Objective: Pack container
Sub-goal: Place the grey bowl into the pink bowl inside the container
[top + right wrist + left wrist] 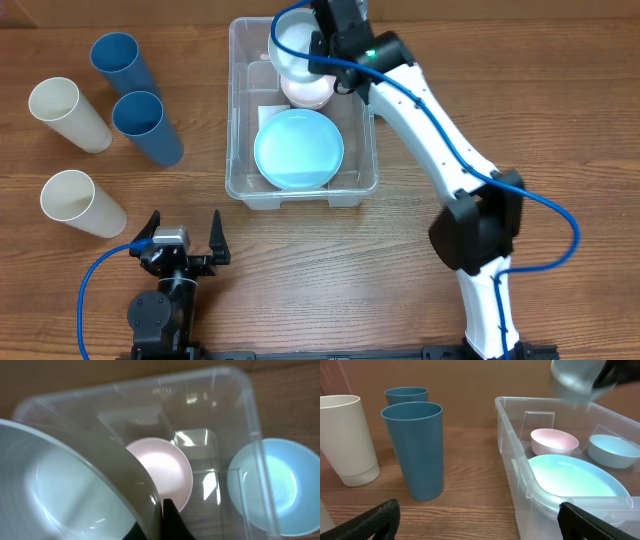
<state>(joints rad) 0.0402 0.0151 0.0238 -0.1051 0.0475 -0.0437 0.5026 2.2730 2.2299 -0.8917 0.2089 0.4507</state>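
Large clear rectangular plastic container sits mid-table, on brown wooden table. Inside: light-blue round plate, pink round bowl. Outside, right of container: light-blue round bowl. Right jaws pinch rim of pale whitish bowl above container's far end. Left jaws spread, near table's front edge.

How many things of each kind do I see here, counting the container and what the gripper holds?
Cups: 4
Bowls: 3 (pink bowl, light blue bowl, white bowl in the right gripper)
Plate: 1
Container: 1
Total: 9
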